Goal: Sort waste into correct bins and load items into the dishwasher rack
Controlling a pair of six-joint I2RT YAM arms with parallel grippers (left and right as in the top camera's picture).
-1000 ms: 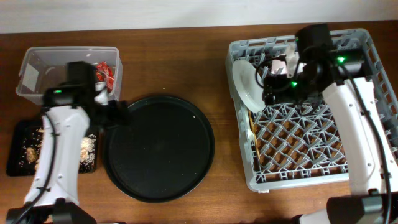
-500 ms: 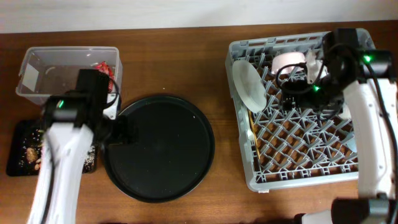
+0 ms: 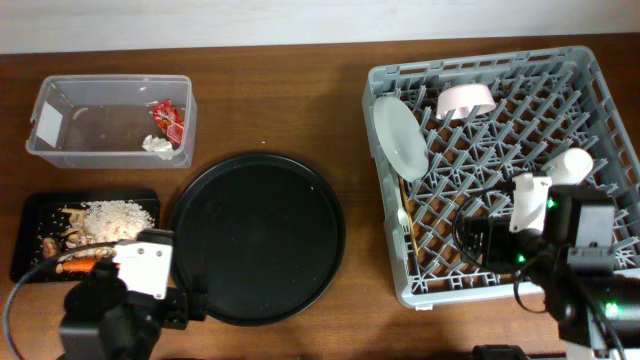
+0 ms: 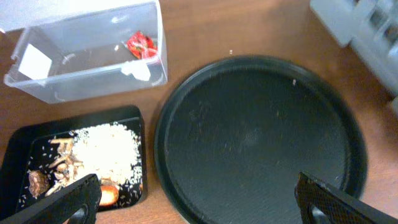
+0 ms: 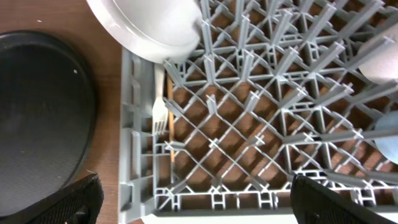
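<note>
The clear tub [image 3: 60,150] holds the red wrapper [image 3: 165,120] and the white tissue wad [image 3: 157,145]. The flat black tray [image 3: 30,215] holds rice and meat scraps [image 3: 115,217] and the orange carrot [image 3: 80,267]. The grey rack [image 3: 385,80] holds the white plate [image 3: 400,137], a white bowl [image 3: 465,100] and a small white cup [image 3: 570,165]. The white fork [image 5: 159,115] lies by the rack's left wall. My left gripper [image 4: 199,208] is open and empty over the round tray's left edge. My right gripper [image 5: 199,208] is open and empty over the rack's front edge.
The large round black tray [image 3: 258,236] lies bare between the bins and the rack. The left arm [image 3: 120,310] sits at the table's front left, and the right arm [image 3: 580,260] covers the rack's front right corner.
Both arms have drawn back to the table's front edge, the left from beside the tub, the right from the bowl at the rack's back. The bowl stays in the rack.
</note>
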